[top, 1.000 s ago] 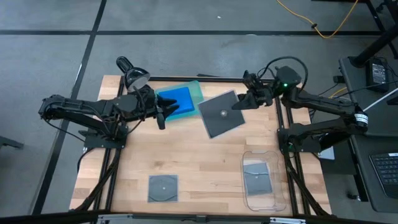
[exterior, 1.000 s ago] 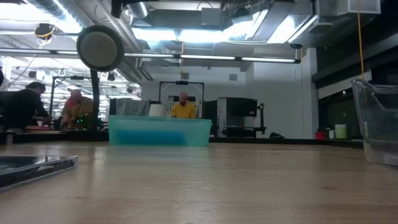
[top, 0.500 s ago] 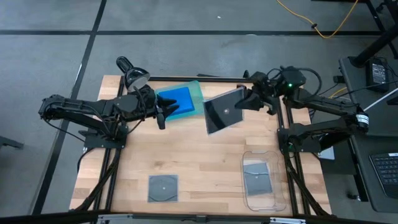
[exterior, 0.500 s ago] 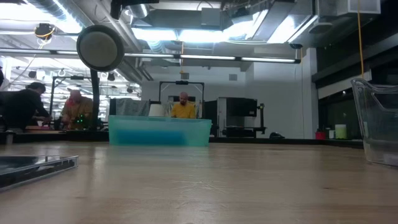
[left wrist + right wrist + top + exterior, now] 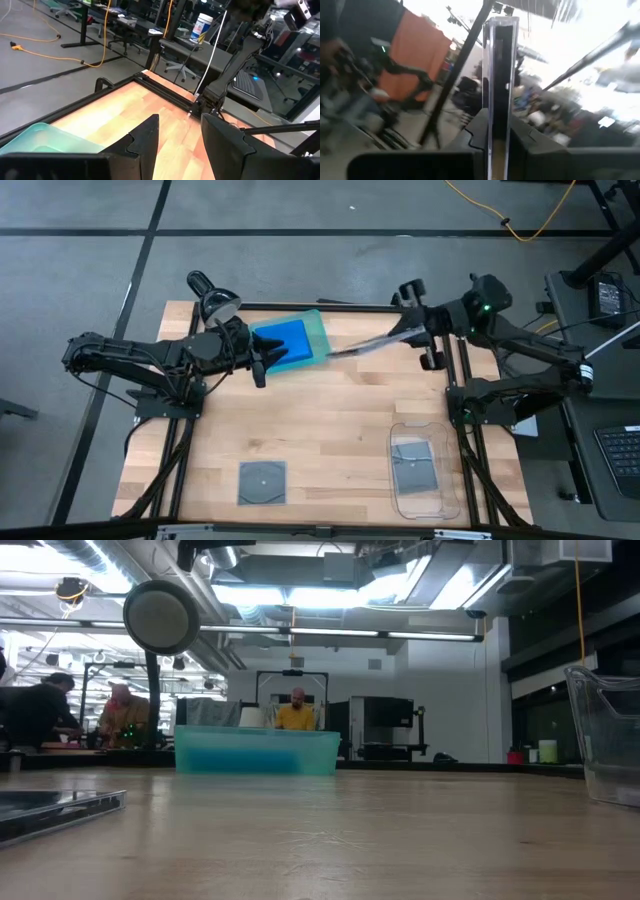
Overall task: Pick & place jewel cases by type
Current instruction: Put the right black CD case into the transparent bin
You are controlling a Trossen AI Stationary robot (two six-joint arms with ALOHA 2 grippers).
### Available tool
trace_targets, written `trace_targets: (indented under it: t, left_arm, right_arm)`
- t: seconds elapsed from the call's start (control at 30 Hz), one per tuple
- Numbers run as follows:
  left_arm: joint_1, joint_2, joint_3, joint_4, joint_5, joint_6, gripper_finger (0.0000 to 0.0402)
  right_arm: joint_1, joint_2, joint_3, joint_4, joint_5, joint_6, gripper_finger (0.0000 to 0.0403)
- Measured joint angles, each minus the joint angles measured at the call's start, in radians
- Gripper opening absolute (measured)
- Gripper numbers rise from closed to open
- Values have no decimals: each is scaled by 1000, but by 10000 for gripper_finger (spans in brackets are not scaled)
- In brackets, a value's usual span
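Beside the green tray, on its right, the right gripper pinches a grey jewel case, now turned edge-on where a second ago it showed its flat face; it is lifted above the table. Left gripper, jaws spread, remains over the green tray.

Back left of table: a tray with a rectangular case in it, left gripper just beside it.
Back right: right gripper holds a square case edge-on above the table.
Front right: a second tray holding a square case.
Front left: another square case flat on the table.
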Motion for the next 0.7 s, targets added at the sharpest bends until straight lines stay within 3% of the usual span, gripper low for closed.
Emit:
trace_targets:
  t: [0.27, 0.5, 0.7]
  left_arm:
    - [0, 0, 0, 0, -40, -5, 141]
    - [0, 0, 0, 0, -59, -27, 141]
    - [0, 0, 0, 0, -114, -34, 141]
  right_arm:
    - [16, -1, 137, -243, 37, -491, 32]
    - [84, 0, 216, -639, 349, -1012, 36]
    - [164, 1, 222, -695, 672, -1257, 32]
